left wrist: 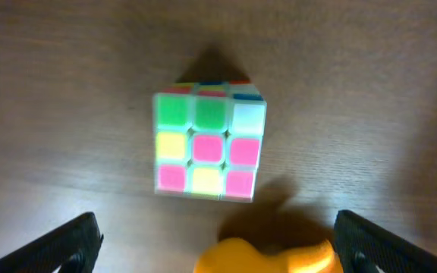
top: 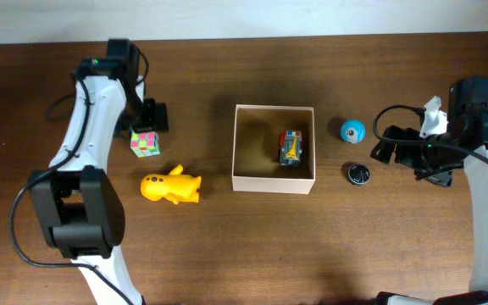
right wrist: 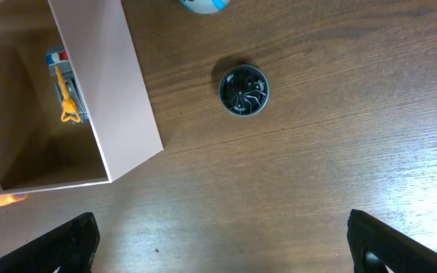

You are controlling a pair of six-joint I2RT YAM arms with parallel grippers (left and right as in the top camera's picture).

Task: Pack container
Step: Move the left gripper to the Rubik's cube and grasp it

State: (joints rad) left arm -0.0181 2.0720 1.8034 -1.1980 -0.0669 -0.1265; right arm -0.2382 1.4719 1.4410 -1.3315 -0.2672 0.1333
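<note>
The container (top: pixel 238 144) is a square white-walled cardboard box, tan inside, at the table's middle, with a small toy car (top: pixel 291 147) in it. It also shows in the right wrist view (right wrist: pixel 131 91). A puzzle cube (top: pixel 145 142) and a yellow toy figure (top: pixel 170 187) lie left of it. A blue ball (top: pixel 353 130) and a dark round disc (top: pixel 358 174) lie right of it. My left gripper (left wrist: pixel 215 250) is open above the cube (left wrist: pixel 209 144) and the figure (left wrist: pixel 271 258). My right gripper (right wrist: pixel 222 246) is open and empty, above bare table near the disc (right wrist: pixel 243 90).
The brown wooden table (top: pixel 244 254) runs to a pale wall strip at the back. Black cables trail by the left arm (top: pixel 58 106) and by the right arm (top: pixel 388 119).
</note>
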